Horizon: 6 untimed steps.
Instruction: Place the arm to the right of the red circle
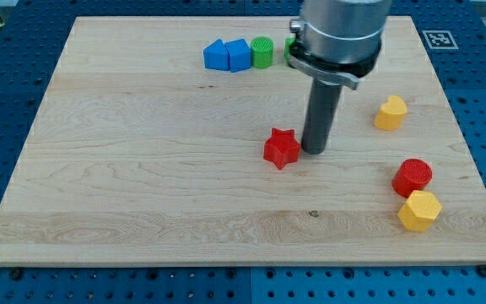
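The red circle (413,176) lies at the view's right, just above a yellow hexagon (419,210) that touches it. My tip (315,150) rests on the board near the middle, right beside a red star (282,149) on its right side. The tip is well to the left of the red circle, about a hundred pixels away.
A yellow heart-like block (391,112) sits at the upper right. Two blue blocks (217,55) (238,55) and a green cylinder (261,51) stand in a row near the top; another green block (289,47) is partly hidden behind the arm. The wooden board (142,169) lies on a blue pegboard.
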Tool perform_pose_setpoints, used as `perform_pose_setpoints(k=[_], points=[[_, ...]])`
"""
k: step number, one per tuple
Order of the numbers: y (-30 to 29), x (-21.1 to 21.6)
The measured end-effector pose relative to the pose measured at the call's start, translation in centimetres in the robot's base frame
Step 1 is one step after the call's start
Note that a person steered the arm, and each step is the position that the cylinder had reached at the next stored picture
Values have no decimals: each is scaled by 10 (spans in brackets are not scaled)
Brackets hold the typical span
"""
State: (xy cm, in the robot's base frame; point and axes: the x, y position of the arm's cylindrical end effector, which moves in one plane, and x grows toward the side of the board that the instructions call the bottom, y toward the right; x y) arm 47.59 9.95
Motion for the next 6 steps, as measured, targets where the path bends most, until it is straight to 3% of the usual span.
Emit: perform_pose_setpoints(k=[3, 4, 6], points=[[144, 6], [177, 38], [169, 55]])
